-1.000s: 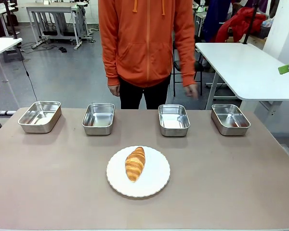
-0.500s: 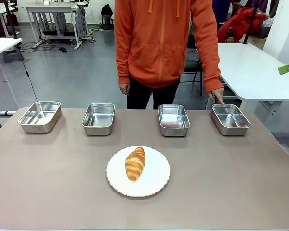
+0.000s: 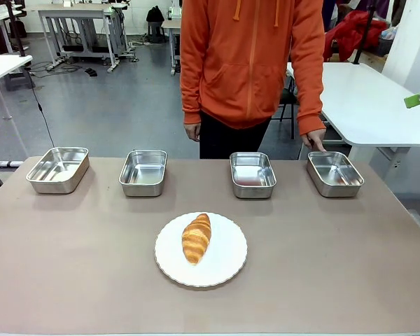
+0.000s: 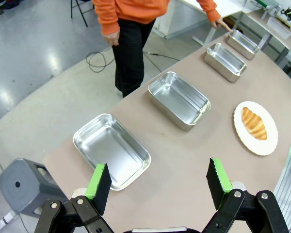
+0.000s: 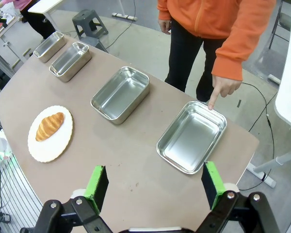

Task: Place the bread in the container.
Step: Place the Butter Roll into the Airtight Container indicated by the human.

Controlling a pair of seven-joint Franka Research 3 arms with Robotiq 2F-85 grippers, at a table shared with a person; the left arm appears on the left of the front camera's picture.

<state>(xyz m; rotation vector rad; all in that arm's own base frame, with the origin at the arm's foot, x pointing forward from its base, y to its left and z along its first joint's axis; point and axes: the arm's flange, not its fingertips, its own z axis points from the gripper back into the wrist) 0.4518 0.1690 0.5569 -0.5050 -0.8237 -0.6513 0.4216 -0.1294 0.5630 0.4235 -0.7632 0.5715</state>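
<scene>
**Front view.** The bread point(image 3: 196, 238) lies lengthwise on the white plate point(image 3: 232, 264), roughly at its centre. Four steel pans stand in a row beyond the plate. The container point(image 3: 334, 173), judged to be the one the person's hand point(image 3: 315, 139) points at, is the pan farthest to the plate's right. It is empty. The brown table point(image 3: 70, 280) is flat, matt and unobstructed between plate and container.

**Left wrist view.** The left gripper point(image 4: 158, 179) is spread wide and holds nothing. It hangs well apart from the plate point(image 4: 239, 114), over the opposite end of the pan row from the container point(image 4: 243, 42). The bread point(image 4: 254, 124) sits untouched.

**Right wrist view.** The right gripper point(image 5: 153, 184) is likewise wide and empty, above the table on the container's point(image 5: 191, 137) side of the plate point(image 5: 42, 155). The hand point(image 5: 224, 87) has its forefinger at the container's far rim. The bread point(image 5: 49, 126) is on the plate.

**Handling, as a judgement.** The bread is likely light, soft and flaky, and will crush under hard closure. Take it across the thick middle with gentle force. The pointing hand is a collision risk at the drop.

**Room.** There is a grey floor with trailing cables and white benches beyond the plate.
</scene>
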